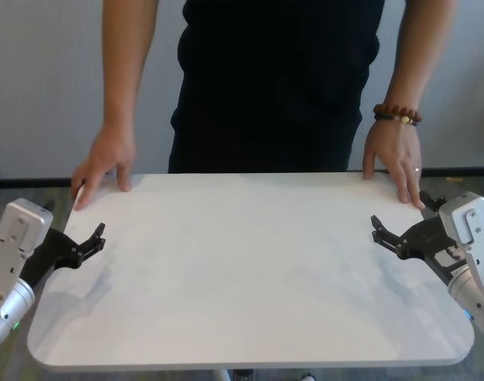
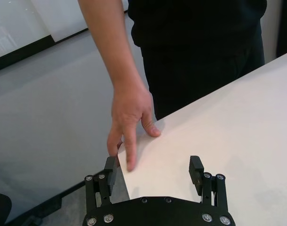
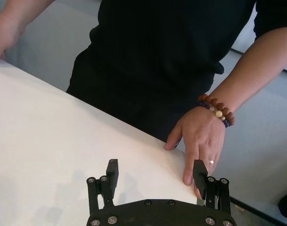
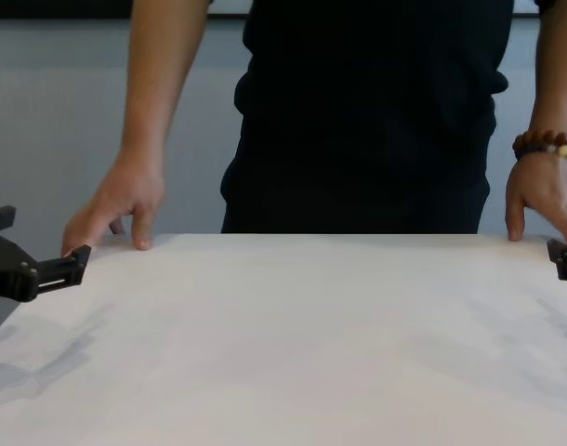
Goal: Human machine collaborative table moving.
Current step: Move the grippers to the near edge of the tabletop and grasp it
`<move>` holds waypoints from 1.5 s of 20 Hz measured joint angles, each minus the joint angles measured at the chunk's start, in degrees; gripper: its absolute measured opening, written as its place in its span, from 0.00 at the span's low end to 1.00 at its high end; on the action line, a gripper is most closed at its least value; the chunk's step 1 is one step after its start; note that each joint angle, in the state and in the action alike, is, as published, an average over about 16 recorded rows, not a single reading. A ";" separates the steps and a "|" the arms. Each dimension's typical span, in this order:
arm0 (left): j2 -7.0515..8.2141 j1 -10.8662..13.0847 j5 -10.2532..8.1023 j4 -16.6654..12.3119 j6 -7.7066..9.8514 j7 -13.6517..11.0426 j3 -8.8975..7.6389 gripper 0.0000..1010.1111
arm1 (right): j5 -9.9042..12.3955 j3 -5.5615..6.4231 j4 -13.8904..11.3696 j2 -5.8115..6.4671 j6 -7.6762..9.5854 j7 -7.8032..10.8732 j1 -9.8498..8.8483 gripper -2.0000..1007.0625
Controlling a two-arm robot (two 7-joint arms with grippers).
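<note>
The white table [image 1: 242, 270] fills the head view; it also shows in the chest view [image 4: 293, 334]. The human [image 1: 274, 79] in black stands at its far side, one hand [image 1: 105, 163] on the far left corner, the other hand [image 1: 394, 155], with a beaded bracelet [image 1: 397, 114], on the far right corner. My left gripper [image 1: 95, 240] is open at the table's left edge, near the left hand [image 2: 129, 117]. My right gripper [image 1: 378, 230] is open at the right edge, close to the braceleted hand [image 3: 200, 136]. In both wrist views the jaws stand wide apart over the tabletop's edge.
A pale grey wall [image 1: 36, 79] with a dark baseboard [image 1: 28, 181] runs behind the human. Grey floor [image 2: 49, 117] shows beside the table's left edge. My white forearms [image 1: 12, 254] flank the table on both sides.
</note>
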 joint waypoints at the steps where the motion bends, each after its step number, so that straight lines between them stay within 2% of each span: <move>1: 0.00 0.00 0.00 0.00 0.00 0.00 0.00 0.99 | 0.00 0.00 0.00 0.00 0.00 0.00 0.00 0.99; 30: 0.00 0.00 0.00 0.00 0.00 0.00 0.00 0.99 | 0.00 0.00 0.00 0.00 0.00 0.00 0.00 0.99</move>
